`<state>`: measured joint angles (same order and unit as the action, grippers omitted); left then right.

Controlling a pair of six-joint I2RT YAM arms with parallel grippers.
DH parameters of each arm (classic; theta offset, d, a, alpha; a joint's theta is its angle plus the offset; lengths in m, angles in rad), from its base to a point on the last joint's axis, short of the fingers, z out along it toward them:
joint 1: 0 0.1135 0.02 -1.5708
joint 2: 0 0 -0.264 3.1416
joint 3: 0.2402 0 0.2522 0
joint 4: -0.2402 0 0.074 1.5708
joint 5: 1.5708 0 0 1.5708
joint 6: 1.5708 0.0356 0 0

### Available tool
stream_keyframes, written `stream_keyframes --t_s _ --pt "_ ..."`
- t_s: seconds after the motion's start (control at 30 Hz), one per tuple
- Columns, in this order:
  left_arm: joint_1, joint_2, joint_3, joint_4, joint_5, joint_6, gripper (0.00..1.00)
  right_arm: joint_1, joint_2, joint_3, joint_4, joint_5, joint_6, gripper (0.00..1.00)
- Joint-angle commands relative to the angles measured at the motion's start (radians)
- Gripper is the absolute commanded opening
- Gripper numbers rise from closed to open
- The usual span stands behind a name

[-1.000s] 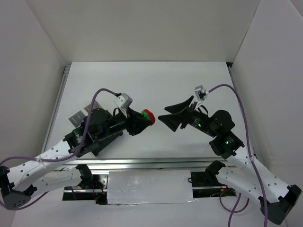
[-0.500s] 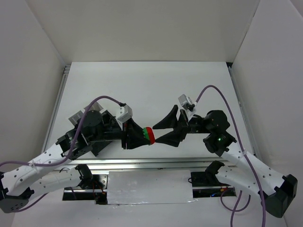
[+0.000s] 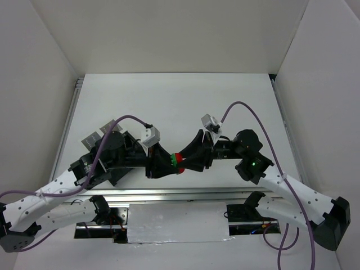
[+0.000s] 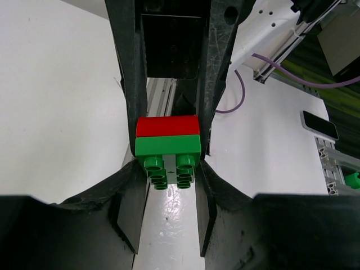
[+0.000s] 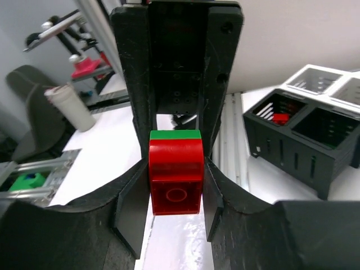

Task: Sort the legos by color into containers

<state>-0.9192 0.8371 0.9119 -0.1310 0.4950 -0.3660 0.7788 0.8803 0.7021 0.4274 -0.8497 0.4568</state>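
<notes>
A stacked two-coloured lego (image 3: 178, 162), red on green, hangs above the table's near middle between both grippers. My left gripper (image 3: 173, 163) is shut on the green lego (image 4: 167, 147), whose studs face the left wrist camera. Facing it, my right gripper (image 3: 184, 161) has its pads against both sides of the red lego (image 5: 175, 180). Seen from the left wrist, the left gripper (image 4: 169, 169) holds green and red lies beyond; the right gripper (image 5: 175, 169) shows the reverse. The black box of containers (image 5: 298, 140) has a red lego (image 5: 279, 118) in one compartment.
In the top view the left arm hides most of the box; its grey tabs (image 3: 98, 135) show at the left. An aluminium rail (image 3: 174, 194) runs along the near edge. White walls enclose the table. A white cylinder (image 5: 70, 107) and a green object (image 5: 25, 181) lie off the table.
The left gripper carried the stack toward the near middle. The right gripper swung left to meet it and its jaws closed from wide open onto the red end.
</notes>
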Motion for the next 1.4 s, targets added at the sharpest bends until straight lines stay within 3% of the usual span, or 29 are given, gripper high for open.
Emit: stream_keyframes --t_s 0.0,0.17,0.27,0.3,0.37,0.4,0.5,0.53,0.6,0.77,0.87,1.37 --pt "-0.001 -0.032 0.007 0.028 -0.061 0.044 0.0 -0.004 -0.053 0.013 -0.058 0.133 -0.088 0.0" --pt "0.0 -0.113 -0.013 -0.033 -0.327 0.03 0.0 -0.212 -0.147 -0.113 -0.026 0.156 -0.046 0.0" --pt "0.014 -0.122 -0.004 -0.09 -0.553 -0.011 0.0 -0.246 -0.135 -0.119 -0.042 0.173 -0.026 0.0" --pt "0.019 -0.119 0.005 -0.125 -0.699 -0.033 0.0 -0.246 -0.132 -0.118 -0.048 0.188 -0.027 0.0" --pt "0.04 -0.066 0.06 -0.223 -0.928 -0.161 0.0 -0.246 -0.118 -0.099 -0.094 0.276 -0.02 0.0" --pt "0.069 -0.038 0.079 -0.346 -1.14 -0.218 0.0 -0.246 -0.113 -0.098 -0.108 0.312 0.002 0.0" --pt "0.202 0.103 0.12 -0.487 -1.288 -0.382 0.04 -0.246 -0.109 -0.093 -0.115 0.425 0.063 0.0" --pt "0.241 0.115 0.102 -0.472 -1.277 -0.393 0.09 -0.245 -0.107 -0.093 -0.11 0.411 0.069 0.0" --pt "0.319 0.146 0.084 -0.435 -1.254 -0.404 0.05 -0.245 -0.103 -0.093 -0.102 0.39 0.074 0.0" --pt "0.382 0.18 0.044 -0.351 -1.283 -0.444 0.05 -0.245 -0.116 -0.073 -0.168 0.39 0.051 0.0" --pt "0.387 0.229 0.067 -0.394 -1.288 -0.481 0.05 -0.245 -0.13 -0.067 -0.187 0.391 0.039 0.0" --pt "0.387 0.158 -0.048 -0.372 -1.23 -0.511 0.39 -0.243 -0.084 -0.061 -0.17 0.374 0.045 0.0"
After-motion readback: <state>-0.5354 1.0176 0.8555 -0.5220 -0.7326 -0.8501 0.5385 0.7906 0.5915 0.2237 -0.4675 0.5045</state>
